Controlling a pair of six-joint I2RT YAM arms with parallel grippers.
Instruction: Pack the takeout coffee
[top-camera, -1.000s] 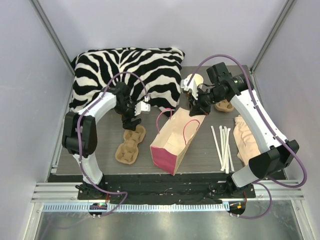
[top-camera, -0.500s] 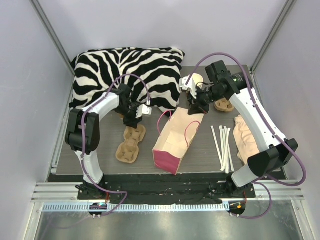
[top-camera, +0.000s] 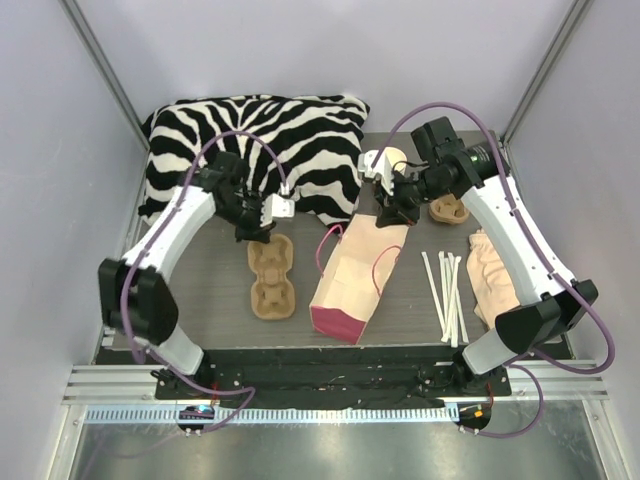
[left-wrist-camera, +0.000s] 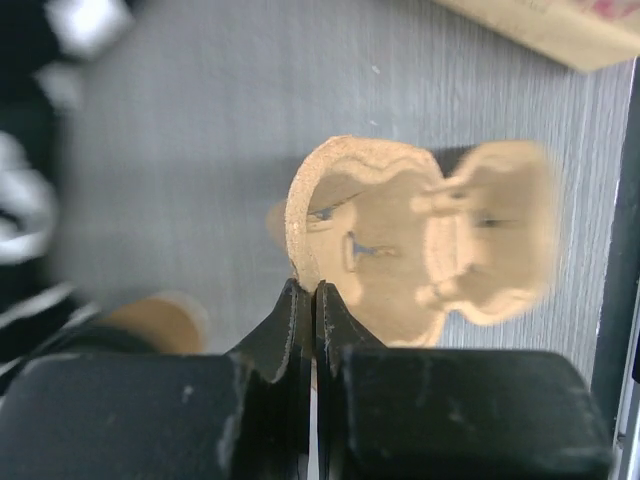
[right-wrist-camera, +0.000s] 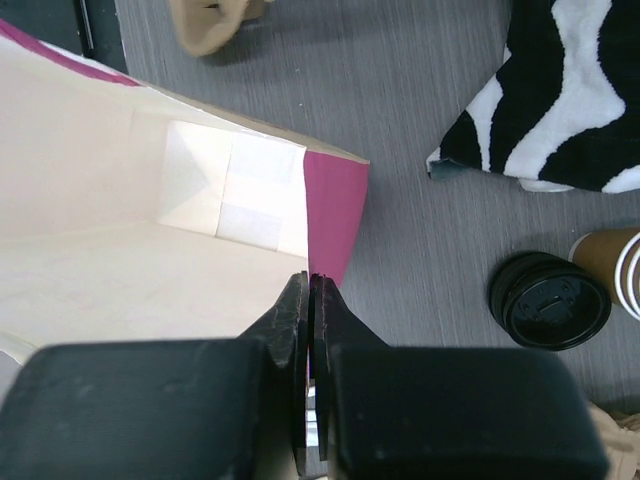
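Brown pulp in one claw, pink-sided paper in the other: the left gripper (left-wrist-camera: 314, 290) is pinched tight on the rim of a cup carrier (left-wrist-camera: 400, 240), and the right gripper (right-wrist-camera: 309, 280) is closed on the upper edge of the paper bag (right-wrist-camera: 150, 270).

The takeout coffee (right-wrist-camera: 549, 300) stands on the grey table (right-wrist-camera: 420, 230) outside the bag. Its black lid faces up, just beside the left gripper and near the zebra pillow (right-wrist-camera: 570, 100). From above, the bag lies between the two arms with its mouth towards the pillow. The carrier lies to its left. White straws (top-camera: 445, 290) and a second carrier (top-camera: 447, 210) lie to its right. Whether the gripped carrier is off the table cannot be told.
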